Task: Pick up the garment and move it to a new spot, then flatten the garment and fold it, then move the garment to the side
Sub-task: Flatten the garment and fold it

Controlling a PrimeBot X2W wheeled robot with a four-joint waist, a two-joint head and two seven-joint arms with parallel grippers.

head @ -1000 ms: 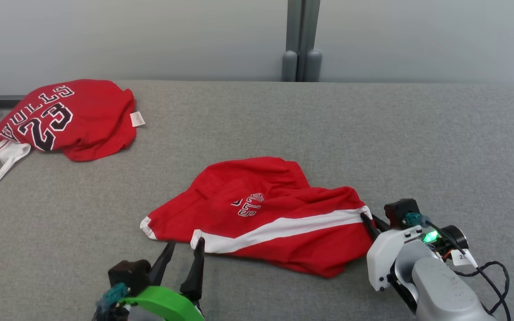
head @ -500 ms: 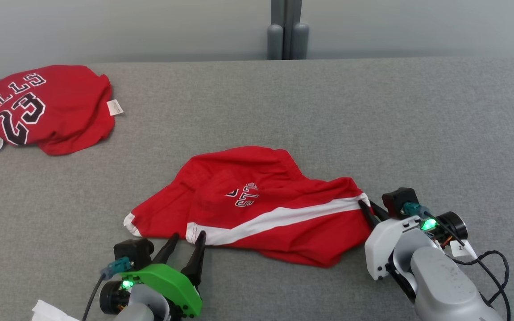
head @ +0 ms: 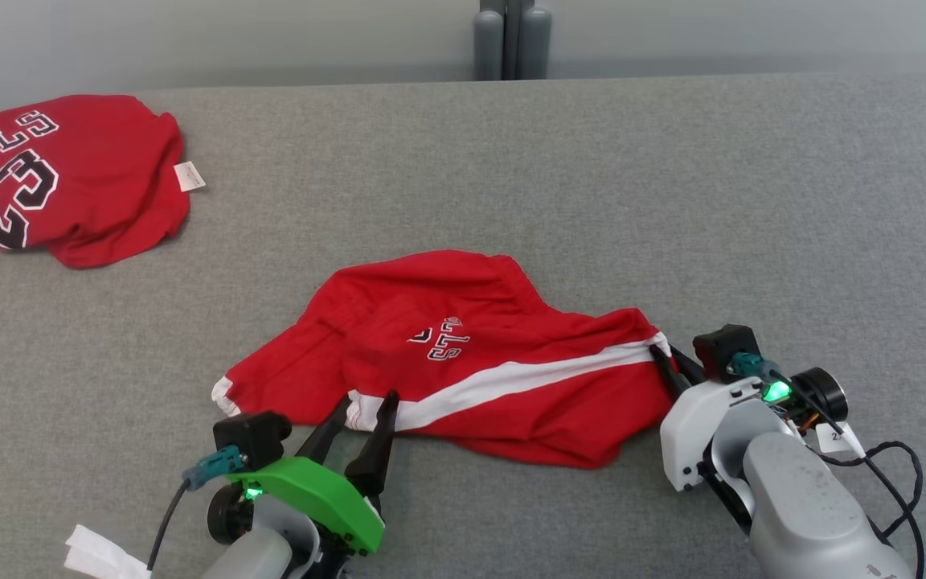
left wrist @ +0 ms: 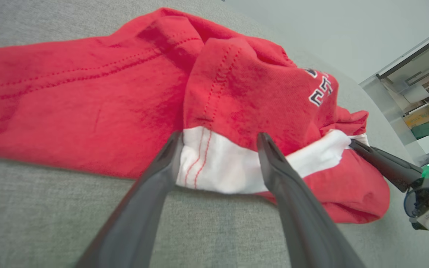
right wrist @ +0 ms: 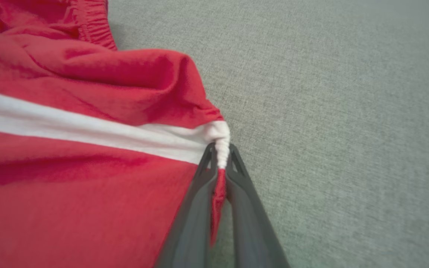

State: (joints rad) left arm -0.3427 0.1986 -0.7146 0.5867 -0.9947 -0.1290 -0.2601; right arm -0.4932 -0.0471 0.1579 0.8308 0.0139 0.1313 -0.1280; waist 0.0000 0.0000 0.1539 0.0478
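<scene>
As I logged from the near edge outward, I counted two grippers, two red pieces and one grey table [head: 592,177]. My left gripper [head: 366,398] stood spread, its fingers [left wrist: 143,201] straddling the white hem corner of the garment [head: 495,362] without clamping it. My right gripper [head: 661,352] was pressed together, pinching the bunched end of the white stripe [right wrist: 88,132]. That garment, a pair of shorts, lay mid-table, its long axis running left to right in the head view, hem end toward the left gripper. At the far left, well apart, a numbered jersey [head: 85,185] lay crumpled.
</scene>
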